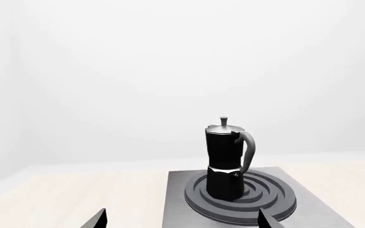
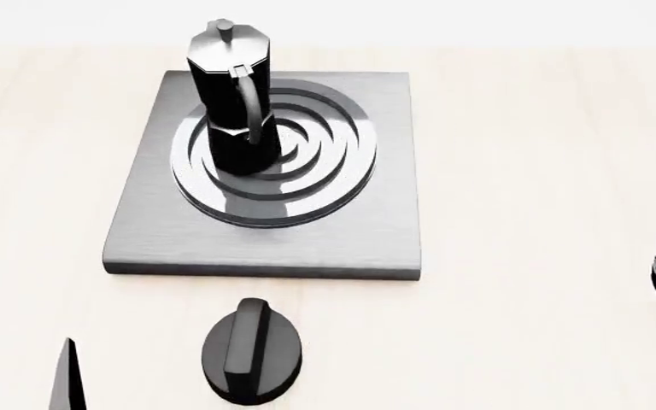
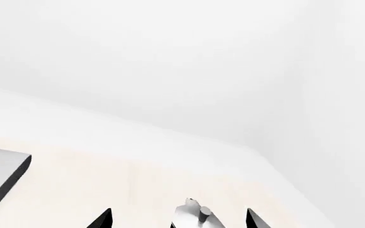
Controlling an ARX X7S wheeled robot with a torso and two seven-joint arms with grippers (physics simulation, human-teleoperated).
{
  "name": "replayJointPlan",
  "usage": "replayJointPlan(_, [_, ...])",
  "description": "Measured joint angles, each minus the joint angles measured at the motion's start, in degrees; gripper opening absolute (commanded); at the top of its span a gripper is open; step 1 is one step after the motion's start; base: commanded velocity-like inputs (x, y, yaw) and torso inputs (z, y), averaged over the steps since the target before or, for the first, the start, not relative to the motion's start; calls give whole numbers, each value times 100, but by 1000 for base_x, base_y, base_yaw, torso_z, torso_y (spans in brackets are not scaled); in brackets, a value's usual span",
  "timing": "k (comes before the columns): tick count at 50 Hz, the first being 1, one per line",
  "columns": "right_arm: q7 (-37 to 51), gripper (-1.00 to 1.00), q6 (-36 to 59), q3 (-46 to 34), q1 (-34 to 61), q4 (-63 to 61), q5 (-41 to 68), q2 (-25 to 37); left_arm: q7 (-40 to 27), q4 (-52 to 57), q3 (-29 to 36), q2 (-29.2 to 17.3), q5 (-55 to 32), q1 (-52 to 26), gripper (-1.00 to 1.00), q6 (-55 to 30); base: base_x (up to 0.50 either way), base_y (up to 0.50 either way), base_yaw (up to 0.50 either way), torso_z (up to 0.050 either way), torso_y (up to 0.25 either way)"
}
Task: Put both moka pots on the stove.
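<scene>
One moka pot (image 2: 232, 98) already stands upright on the stove (image 2: 157, 231), on the far-left part of the burner rings (image 2: 328, 162), its handle turned toward me; that leaves the near and right part of the rings bare for its twin. The second moka pot's lid (image 3: 194, 216) shows only in my right wrist view, silver top and knob peeking up between the tips of my right claw (image 3: 179, 219). The tips are spread to either side of it and, as far as I can see, touch nothing, so I judge this claw is lined up for a grasp, not yet pinching. From the stove, that pot sits well off to the right on the worktop (image 2: 533, 171). My left claw (image 1: 182, 221) hangs spread and empty on the near side of the stove. Just beside the stove's front edge sits the black control knob (image 2: 250, 350), which a low carry from the front could clip; the path from the right looks open.
</scene>
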Motion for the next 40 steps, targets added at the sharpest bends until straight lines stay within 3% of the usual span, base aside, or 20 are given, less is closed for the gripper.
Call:
replayJointPlan(16, [-783, 100, 848, 114, 436, 941, 490, 54, -8, -30, 38, -4, 0, -30, 100, 4, 0, 0, 0, 0, 0])
replayJointPlan(40, [-2560, 100, 2885, -146, 2006, 2447, 293, -794, -22, -96, 68, -16, -20, -59, 100, 35, 0, 0, 0, 0, 0])
